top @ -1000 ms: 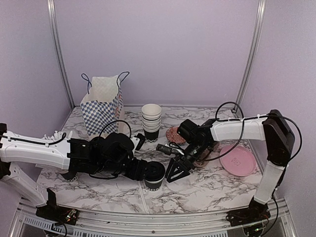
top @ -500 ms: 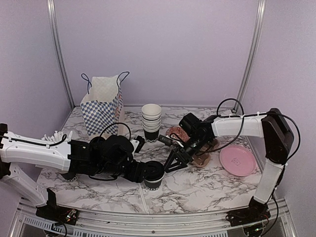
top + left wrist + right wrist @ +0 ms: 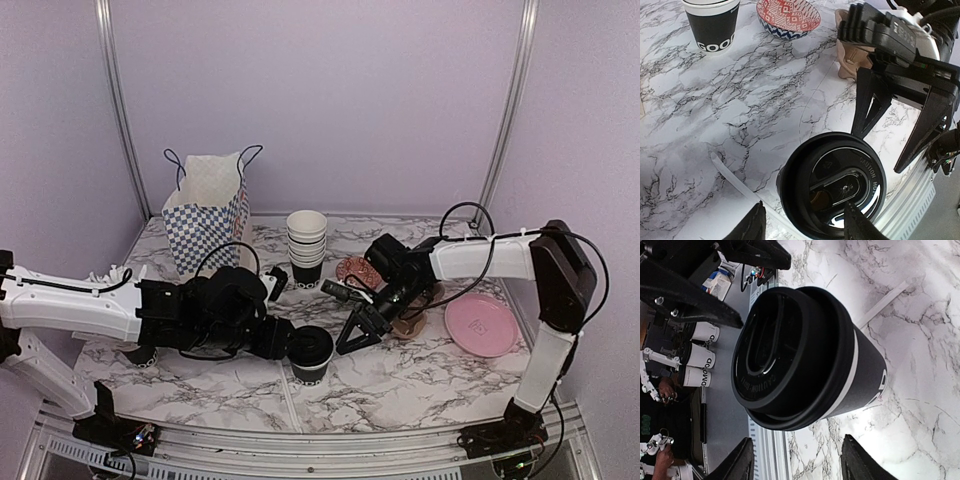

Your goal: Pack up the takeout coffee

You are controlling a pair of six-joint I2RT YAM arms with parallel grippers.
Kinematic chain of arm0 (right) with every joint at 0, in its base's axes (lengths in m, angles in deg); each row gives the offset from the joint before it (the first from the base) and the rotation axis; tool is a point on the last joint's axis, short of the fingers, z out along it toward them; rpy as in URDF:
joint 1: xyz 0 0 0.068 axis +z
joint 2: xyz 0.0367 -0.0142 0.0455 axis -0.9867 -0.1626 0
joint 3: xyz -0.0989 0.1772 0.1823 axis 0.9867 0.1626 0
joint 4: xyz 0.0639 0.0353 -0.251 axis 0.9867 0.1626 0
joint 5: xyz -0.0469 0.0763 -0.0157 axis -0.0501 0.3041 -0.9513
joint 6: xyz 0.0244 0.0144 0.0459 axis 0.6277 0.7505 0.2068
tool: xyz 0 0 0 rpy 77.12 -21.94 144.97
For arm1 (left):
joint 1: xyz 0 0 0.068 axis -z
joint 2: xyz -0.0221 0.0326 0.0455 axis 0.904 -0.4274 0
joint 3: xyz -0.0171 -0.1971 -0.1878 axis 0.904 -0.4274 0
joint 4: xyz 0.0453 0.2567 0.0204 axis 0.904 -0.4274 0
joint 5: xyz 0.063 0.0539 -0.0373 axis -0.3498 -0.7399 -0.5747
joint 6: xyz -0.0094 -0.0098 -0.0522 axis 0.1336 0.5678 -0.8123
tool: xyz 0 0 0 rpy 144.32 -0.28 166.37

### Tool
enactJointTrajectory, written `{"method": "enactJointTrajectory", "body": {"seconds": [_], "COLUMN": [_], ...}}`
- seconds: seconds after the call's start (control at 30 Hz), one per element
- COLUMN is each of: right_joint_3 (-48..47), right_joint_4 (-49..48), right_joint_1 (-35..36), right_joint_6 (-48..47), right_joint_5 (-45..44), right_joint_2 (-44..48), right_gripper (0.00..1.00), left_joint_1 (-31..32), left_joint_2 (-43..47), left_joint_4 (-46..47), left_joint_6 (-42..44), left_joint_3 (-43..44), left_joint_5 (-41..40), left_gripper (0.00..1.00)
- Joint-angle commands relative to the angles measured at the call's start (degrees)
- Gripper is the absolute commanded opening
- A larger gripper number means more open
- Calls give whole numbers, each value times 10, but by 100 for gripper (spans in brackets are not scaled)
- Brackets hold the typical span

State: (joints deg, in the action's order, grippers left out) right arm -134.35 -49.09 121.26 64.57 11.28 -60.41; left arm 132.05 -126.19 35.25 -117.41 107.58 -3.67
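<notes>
1. The takeout coffee (image 3: 312,352) is a small black paper cup with a black lid (image 3: 840,186) pressed on. It stands upright on the marble table (image 3: 420,385), near the front edge and roughly midway between my two arms.
2. My left claw (image 3: 296,345) reaches in from the left, with its open fingers at lid height, one of them over the lid. Those fingers have drawn closer together over the last second. They do not press on the paper wall yet.
3. My right claw (image 3: 352,340) hangs just to the right of the cup, jaws spread and empty. A second ago it sat right beside the lid, and it has since moved only a little.
4. My reading is that the lidding is done. The right side is staying beside the cup and the left is taking hold for the carry.
5. The checked paper bag (image 3: 205,215) stands open at the back left, well apart from the cup. It is probably the destination.
6. Further out, a stack of white-rimmed cups (image 3: 306,240) stands behind the coffee, with a patterned bowl (image 3: 350,268) beside the stack. A pink plate (image 3: 480,322) lies at the right.
7. The paper wall looks soft, so the next move calls for a gentle squeeze and a high lift over the bag's rim.
</notes>
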Motion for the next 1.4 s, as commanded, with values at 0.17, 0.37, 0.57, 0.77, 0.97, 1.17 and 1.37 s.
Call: {"method": "enactJointTrajectory", "body": {"seconds": [0.17, 0.37, 0.57, 0.77, 0.97, 1.17, 1.37], "right_joint_3": [-33, -43, -59, -68, -79, -75, -55], "right_joint_4": [48, 40, 38, 25, 22, 9, -8], "right_joint_1": [22, 27, 24, 15, -1, -1, -1], "right_joint_6": [-20, -4, 11, 40, 60, 80, 116], "right_joint_5": [56, 82, 86, 75, 104, 113, 22], "right_joint_2": [-22, -32, -55, -75, -92, -96, -98], "right_gripper": [48, 48, 50, 50, 54, 59, 53], "left_joint_1": [-2, -2, -1, 1, 6, 9, 15], "left_joint_2": [-9, -18, -22, -29, -40, -53, -67], "left_joint_4": [11, 22, 28, 33, 34, 34, 32], "left_joint_6": [-5, -13, -20, -26, -28, -33, -37], "left_joint_3": [-11, -20, -25, -27, -25, -26, -24], "left_joint_5": [27, 42, 60, 72, 84, 95, 104], "left_gripper": [48, 45, 43, 43, 43, 43, 44]}}
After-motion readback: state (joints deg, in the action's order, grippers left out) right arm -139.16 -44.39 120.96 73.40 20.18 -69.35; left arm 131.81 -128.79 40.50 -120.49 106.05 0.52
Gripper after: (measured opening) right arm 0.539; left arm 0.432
